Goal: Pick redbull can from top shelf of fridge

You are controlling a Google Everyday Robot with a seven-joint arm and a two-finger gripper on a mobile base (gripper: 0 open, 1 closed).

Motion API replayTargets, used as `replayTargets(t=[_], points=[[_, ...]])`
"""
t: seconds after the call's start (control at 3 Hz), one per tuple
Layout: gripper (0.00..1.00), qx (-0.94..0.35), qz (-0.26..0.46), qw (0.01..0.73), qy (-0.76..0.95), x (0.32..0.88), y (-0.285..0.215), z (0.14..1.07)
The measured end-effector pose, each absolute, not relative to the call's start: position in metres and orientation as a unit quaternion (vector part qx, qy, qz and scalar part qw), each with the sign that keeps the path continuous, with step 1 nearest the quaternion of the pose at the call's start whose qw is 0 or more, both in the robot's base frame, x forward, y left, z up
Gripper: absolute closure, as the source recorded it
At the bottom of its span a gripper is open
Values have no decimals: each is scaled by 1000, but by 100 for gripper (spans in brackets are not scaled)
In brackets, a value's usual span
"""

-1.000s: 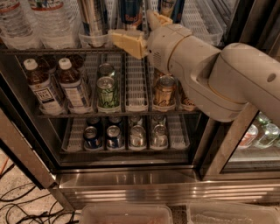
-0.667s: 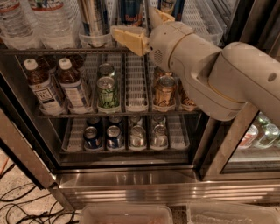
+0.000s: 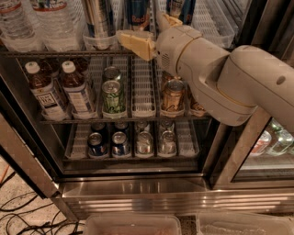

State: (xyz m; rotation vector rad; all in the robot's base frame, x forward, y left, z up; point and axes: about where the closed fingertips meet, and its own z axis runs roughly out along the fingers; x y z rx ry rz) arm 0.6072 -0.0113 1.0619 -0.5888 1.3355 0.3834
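The redbull can (image 3: 138, 13), blue with red lettering, stands on the top shelf (image 3: 55, 53) of the fridge (image 3: 138, 193), its top cut off by the picture edge. A second like can (image 3: 181, 9) stands to its right and a tall silver can (image 3: 98, 18) to its left. My gripper (image 3: 150, 33) hovers at the shelf's front rail, just below and in front of the redbull can. It is open, with one tan finger (image 3: 135, 43) to the lower left and the other (image 3: 169, 20) to the upper right. It holds nothing.
Water bottles (image 3: 32, 23) fill the top left. The middle rack holds tea bottles (image 3: 46, 92), a green can (image 3: 113, 96) and a copper can (image 3: 173, 96). The lower rack holds short cans (image 3: 119, 143). Cables (image 3: 18, 215) lie on the floor. Plastic bins (image 3: 133, 225) sit in front.
The gripper has shifted only slightly at the front of the top shelf. Its fingers stay open and the cans have not moved.
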Motion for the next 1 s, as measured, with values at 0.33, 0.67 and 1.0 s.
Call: replayTargets(t=[0.33,0.67,1.0], points=[[25,-273,176,723,610,612,-7,1058],[24,-283,179,718,610,617,1,1057],[24,-289,176,720,606,623,4,1064]])
